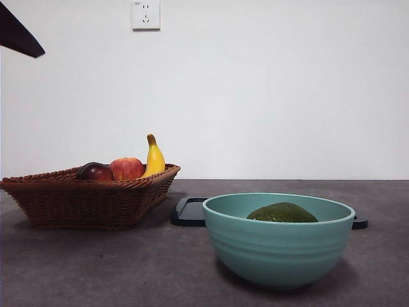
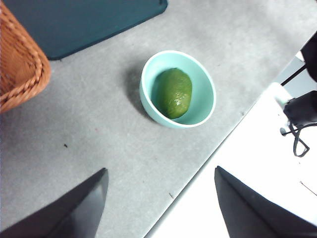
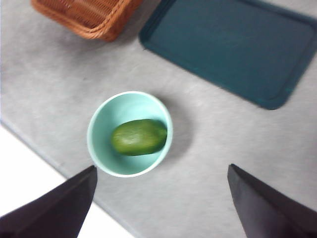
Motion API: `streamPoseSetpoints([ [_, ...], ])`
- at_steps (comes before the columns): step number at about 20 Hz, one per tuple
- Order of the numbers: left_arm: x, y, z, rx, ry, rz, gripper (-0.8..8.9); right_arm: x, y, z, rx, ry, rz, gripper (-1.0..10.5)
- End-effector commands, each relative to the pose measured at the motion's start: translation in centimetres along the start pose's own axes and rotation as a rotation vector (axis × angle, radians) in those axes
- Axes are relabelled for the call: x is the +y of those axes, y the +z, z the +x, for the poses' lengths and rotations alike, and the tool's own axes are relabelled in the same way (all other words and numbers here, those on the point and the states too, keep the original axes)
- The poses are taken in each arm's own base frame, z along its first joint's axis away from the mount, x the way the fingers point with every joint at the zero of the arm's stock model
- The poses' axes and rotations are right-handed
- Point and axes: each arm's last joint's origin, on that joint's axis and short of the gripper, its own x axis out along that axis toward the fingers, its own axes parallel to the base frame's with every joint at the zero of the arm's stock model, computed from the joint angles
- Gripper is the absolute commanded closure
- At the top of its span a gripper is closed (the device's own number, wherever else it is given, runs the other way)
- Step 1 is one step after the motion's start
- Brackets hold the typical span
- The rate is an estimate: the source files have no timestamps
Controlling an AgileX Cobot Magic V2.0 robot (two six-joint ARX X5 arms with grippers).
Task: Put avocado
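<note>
The dark green avocado [image 1: 282,213] lies inside a light teal bowl [image 1: 275,256] near the table's front edge; only its top shows above the rim in the front view. From above, the avocado [image 2: 174,92] rests in the bowl [image 2: 148,96], seen also as the avocado [image 3: 138,137] in the bowl [image 3: 101,144]. My left gripper [image 2: 161,206] hangs high above the table edge, open and holding nothing. High up to the right of the bowl, my right gripper [image 3: 161,201] is open and empty too. A black arm tip [image 1: 19,35] shows at the top left corner.
A brown wicker basket [image 1: 83,198] stands at the left with a dark red-purple fruit [image 1: 95,171], a red apple [image 1: 127,168] and a banana [image 1: 154,158]. A dark teal tray [image 1: 190,212] lies flat behind the bowl. The table's front edge [image 2: 198,173] runs close to the bowl.
</note>
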Motion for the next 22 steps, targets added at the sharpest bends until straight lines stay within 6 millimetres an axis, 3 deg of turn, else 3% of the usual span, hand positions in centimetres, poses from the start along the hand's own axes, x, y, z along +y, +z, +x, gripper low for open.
streamPoseSetpoints([
  [1,-0.3,0.2,-0.3,-0.017,-0.012,0.029,4.72,-0.3,-0.2,1.3,0.053,0.036,0.028,5.2],
  [9,-0.4,0.1,-0.3,-0.017,-0.013,0.031,4.72,-2.3,-1.6,7.7,0.168,0.039,0.102,5.3],
  [11,-0.4,0.2,-0.3,-0.018,-0.013,0.031,4.72,-2.4,-1.7,9.7,0.184,0.051,0.094,6.0],
  [22,-0.4,0.1,-0.3,-0.017,-0.013,0.031,4.72,-2.2,-0.8,17.7,0.250,-0.010,0.028,7.3],
])
